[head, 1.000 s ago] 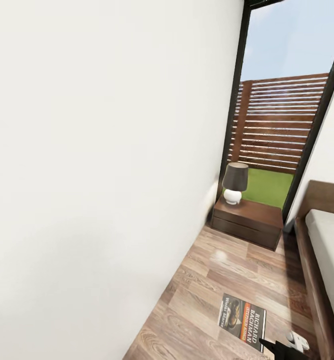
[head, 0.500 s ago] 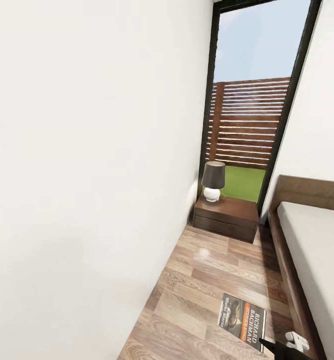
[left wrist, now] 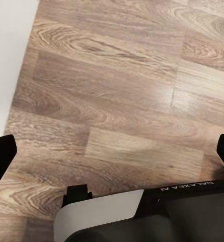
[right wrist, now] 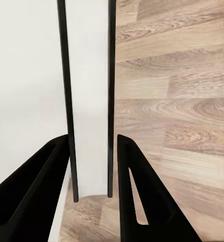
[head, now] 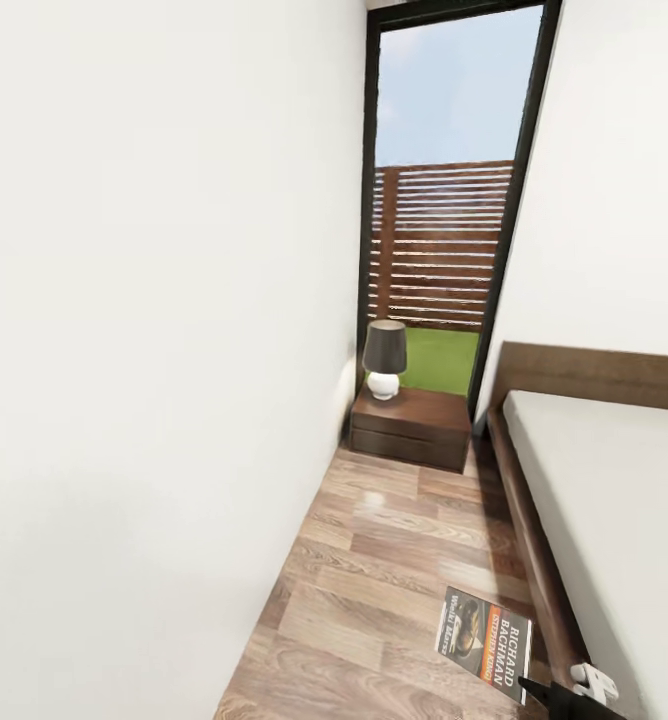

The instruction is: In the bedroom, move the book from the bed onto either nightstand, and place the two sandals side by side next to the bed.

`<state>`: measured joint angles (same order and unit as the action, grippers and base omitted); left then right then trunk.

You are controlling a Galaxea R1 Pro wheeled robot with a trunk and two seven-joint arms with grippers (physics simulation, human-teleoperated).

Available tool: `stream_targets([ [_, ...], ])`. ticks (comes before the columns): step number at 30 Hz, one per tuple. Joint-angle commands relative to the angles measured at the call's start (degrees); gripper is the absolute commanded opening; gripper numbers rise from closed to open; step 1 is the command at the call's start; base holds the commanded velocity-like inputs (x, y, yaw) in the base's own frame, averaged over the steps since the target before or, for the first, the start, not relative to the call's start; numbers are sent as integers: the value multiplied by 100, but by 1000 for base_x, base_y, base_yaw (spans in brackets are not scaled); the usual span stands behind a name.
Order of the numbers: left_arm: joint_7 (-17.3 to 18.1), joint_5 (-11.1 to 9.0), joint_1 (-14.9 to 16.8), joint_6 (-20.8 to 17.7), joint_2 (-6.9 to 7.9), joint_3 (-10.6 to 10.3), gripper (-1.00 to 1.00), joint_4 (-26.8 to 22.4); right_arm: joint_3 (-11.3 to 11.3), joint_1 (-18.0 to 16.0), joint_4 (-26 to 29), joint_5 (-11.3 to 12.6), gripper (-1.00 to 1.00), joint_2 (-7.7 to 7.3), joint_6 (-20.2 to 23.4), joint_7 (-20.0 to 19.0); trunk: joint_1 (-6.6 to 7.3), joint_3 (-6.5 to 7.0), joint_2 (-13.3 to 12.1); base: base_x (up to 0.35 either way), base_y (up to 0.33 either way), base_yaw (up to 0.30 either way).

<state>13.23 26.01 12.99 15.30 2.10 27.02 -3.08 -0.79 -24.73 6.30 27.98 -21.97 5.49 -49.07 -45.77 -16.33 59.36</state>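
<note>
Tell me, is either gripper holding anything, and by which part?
The right gripper is shut on the book, clamping its lower edge. The left gripper is open, holding nothing.

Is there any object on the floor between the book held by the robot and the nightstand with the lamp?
Nothing visible blocks the way. The dark paperback book with an orange band is held low over light-brown wood plank floor running bare to the dark reddish-brown wooden nightstand. A dark-shaded lamp with white base occupies its rear left corner; the rest is free.
</note>
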Motion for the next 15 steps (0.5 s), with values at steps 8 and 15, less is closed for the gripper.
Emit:
stream_targets([
  [8,21,45,2,17,1,49,100,1,-35,-6,3,41,-100,0,58,-15,0,-7,5,0,0,-284],
  [15,21,45,2,17,1,49,100,1,-35,-6,3,41,-100,0,58,-12,0,-7,5,0,0,-284],
])
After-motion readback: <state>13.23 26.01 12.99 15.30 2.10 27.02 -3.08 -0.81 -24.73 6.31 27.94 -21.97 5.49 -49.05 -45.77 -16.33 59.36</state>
